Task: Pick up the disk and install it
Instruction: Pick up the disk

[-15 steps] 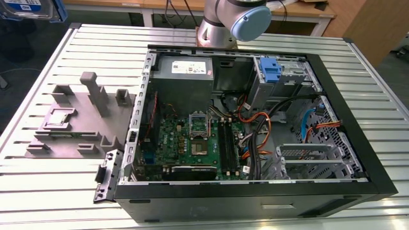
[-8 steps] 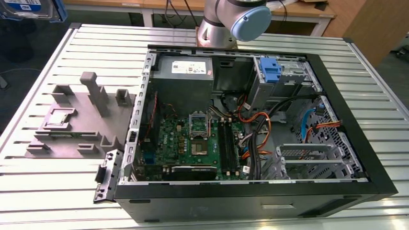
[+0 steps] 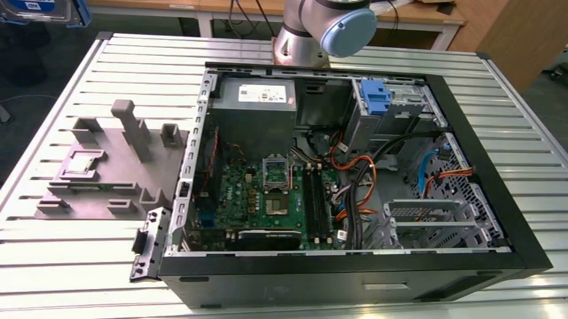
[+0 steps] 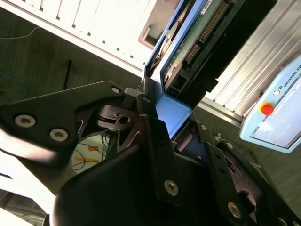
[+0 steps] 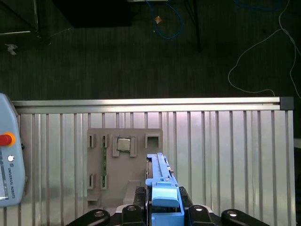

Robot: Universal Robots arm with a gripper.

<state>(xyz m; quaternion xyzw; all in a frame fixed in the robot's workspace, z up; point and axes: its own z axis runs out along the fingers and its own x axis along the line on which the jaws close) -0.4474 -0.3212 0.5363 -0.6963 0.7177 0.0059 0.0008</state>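
In both wrist views my gripper (image 5: 164,215) is shut on the disk (image 5: 159,176), its black fingers (image 5: 136,202) pressing on the blue carrier rails. The disk is held on edge, high above the slatted table. In the second wrist view the disk (image 4: 200,37) shows its green circuit board and connector side, with the blue rail (image 4: 171,110) clamped in the gripper (image 4: 162,120). In the exterior view the arm's lower joints (image 3: 324,30) rise behind the open computer case (image 3: 355,173).
Beneath the held disk lies a grey parts fixture (image 5: 124,160), which stands left of the case in the exterior view (image 3: 116,166). The case holds a motherboard (image 3: 271,196), power supply (image 3: 257,96), and drive cage with blue bracket (image 3: 377,100). A teach pendant (image 5: 7,162) rests on the table.
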